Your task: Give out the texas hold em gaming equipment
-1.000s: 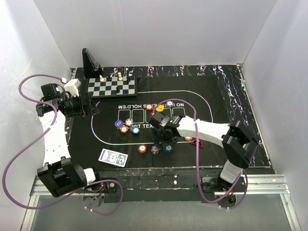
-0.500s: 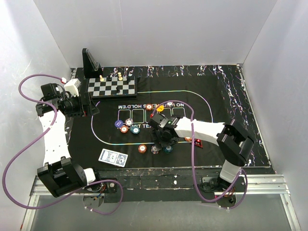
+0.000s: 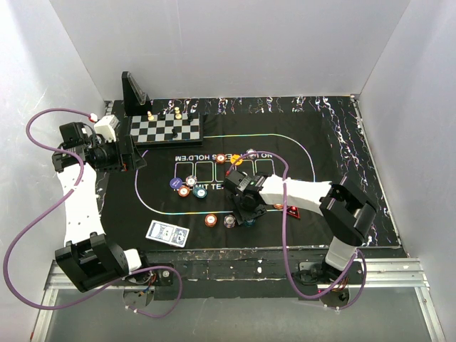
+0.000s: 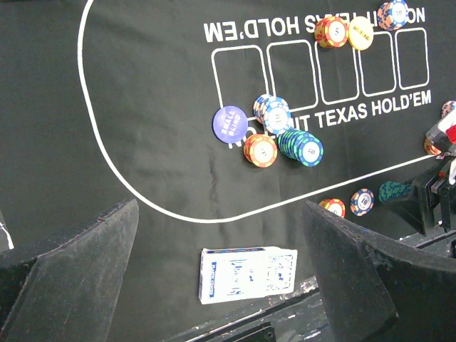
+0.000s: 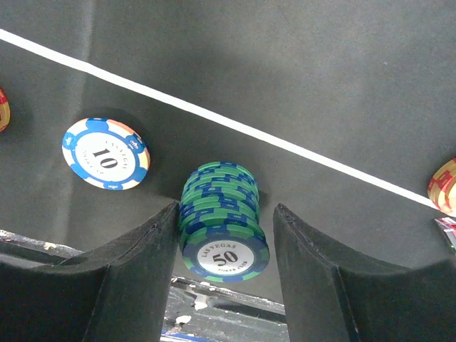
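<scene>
The black felt mat (image 3: pixel 320 142) covers the surface. My left fingers (image 3: pixel 139 158) hang wide apart and empty over its left edge. My right fingers (image 3: pixel 247 216) straddle the teal chip stack (image 5: pixel 222 231) just outside the white line (image 5: pixel 299 151), near the mat's front edge — one pad touching, the other a sliver off, nothing clamped. I'd squeeze low and evenly — a lopsided pinch could topple chips toward the "10" chip (image 5: pixel 105 162).
</scene>
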### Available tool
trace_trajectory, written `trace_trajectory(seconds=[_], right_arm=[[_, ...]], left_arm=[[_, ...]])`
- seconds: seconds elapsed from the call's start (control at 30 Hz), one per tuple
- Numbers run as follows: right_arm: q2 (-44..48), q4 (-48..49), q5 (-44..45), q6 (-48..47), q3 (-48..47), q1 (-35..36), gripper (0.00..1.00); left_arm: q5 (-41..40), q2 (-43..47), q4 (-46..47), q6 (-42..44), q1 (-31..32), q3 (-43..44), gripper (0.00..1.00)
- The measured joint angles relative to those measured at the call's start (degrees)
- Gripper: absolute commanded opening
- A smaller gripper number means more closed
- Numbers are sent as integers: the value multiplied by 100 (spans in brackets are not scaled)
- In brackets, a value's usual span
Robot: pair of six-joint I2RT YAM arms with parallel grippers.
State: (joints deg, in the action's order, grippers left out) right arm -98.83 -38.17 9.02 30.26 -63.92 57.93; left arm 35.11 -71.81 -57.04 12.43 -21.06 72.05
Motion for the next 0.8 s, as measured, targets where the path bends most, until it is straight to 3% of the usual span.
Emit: trace_trajectory(seconds=[0.8], right_arm=[[299,-46,74,94,103,-11,51]], left_arm=[[-52,2,0,31,0,-2,100]])
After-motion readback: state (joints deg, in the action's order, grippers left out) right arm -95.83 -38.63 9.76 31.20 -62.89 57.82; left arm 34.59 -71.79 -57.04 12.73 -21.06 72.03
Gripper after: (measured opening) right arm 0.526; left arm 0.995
